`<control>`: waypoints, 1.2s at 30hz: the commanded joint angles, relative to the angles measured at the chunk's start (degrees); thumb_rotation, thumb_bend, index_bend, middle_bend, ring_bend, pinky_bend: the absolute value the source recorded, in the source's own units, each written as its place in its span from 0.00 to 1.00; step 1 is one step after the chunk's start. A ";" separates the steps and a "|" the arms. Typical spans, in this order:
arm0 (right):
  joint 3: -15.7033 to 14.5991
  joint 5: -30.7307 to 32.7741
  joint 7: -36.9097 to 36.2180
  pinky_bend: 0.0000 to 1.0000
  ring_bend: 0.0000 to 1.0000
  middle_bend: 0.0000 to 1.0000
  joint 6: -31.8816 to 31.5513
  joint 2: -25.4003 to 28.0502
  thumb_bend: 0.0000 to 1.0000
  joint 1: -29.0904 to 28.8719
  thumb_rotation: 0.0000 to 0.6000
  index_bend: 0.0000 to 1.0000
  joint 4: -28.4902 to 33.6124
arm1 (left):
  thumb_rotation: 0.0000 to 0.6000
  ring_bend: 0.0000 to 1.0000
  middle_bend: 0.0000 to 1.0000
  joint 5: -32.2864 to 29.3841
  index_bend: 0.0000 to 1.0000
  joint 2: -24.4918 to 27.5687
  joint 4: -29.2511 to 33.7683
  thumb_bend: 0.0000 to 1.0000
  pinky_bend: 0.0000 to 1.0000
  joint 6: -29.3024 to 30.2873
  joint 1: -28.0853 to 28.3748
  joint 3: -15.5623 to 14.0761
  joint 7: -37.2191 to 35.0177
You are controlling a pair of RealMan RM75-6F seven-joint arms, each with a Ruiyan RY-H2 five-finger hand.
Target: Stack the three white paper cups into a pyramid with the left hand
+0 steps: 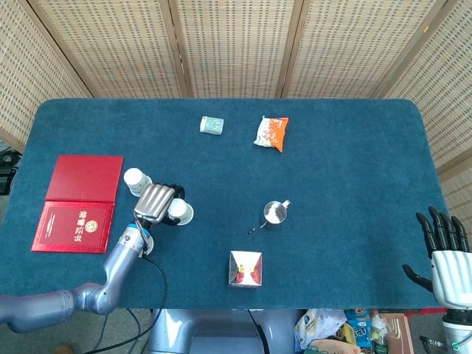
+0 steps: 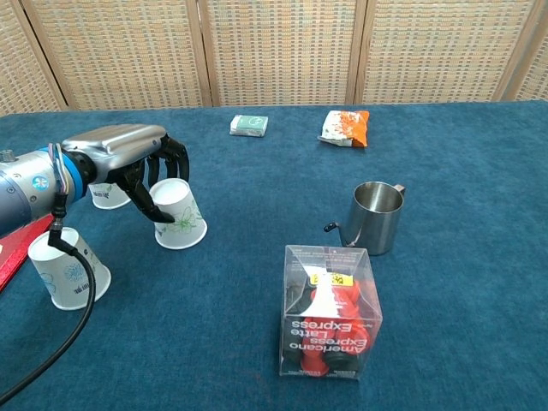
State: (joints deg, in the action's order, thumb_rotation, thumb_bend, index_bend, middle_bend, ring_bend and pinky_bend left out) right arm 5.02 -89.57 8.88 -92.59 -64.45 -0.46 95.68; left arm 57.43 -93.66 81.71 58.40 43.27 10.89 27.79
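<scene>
Three white paper cups stand upside down at the table's left. My left hand [image 1: 156, 201] [image 2: 130, 152] wraps the middle cup [image 2: 181, 216] [image 1: 182, 213] from above, thumb on its left side and the other fingers curled behind it; the cup leans slightly. The far cup [image 1: 134, 180] [image 2: 106, 196] stands just behind the hand and is partly hidden in the chest view. The near cup [image 2: 68, 268] [image 1: 144, 242] stands under my forearm, close to the table's front. My right hand [image 1: 445, 254] hangs off the table's near right corner with its fingers spread, holding nothing.
A red folder [image 1: 77, 203] lies at the left edge. A steel pitcher [image 2: 377, 216] stands mid-table, with a clear box holding a red packet [image 2: 332, 310] in front of it. A small green box [image 2: 249, 125] and an orange snack bag [image 2: 344, 127] lie at the back.
</scene>
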 commanded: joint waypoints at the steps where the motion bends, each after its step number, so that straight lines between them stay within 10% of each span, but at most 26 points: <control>1: 0.00 0.06 -0.11 0.00 0.00 0.00 0.04 0.02 0.00 -0.01 1.00 0.00 -0.02 | 1.00 0.54 0.54 0.70 0.49 -0.09 0.55 0.14 0.52 1.07 -0.27 -0.17 0.12; 20: -0.44 -0.13 0.02 0.00 0.00 0.00 0.46 -0.01 0.00 -0.13 1.00 0.00 0.24 | 1.00 0.55 0.55 16.30 0.51 14.02 18.71 0.14 0.53 2.37 -4.57 -7.28 -8.28; 36: -0.53 0.48 -0.12 0.00 0.00 0.00 1.50 -0.08 0.00 -0.50 1.00 0.00 0.16 | 1.00 0.53 0.51 23.60 0.51 17.25 12.98 0.14 0.49 -1.97 -5.37 -11.73 -17.99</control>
State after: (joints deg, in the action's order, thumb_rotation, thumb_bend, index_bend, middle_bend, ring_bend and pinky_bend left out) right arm 4.50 -89.12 8.75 -91.12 -64.52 -0.93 95.86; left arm 80.40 -76.81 95.66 57.54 37.73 -0.48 11.49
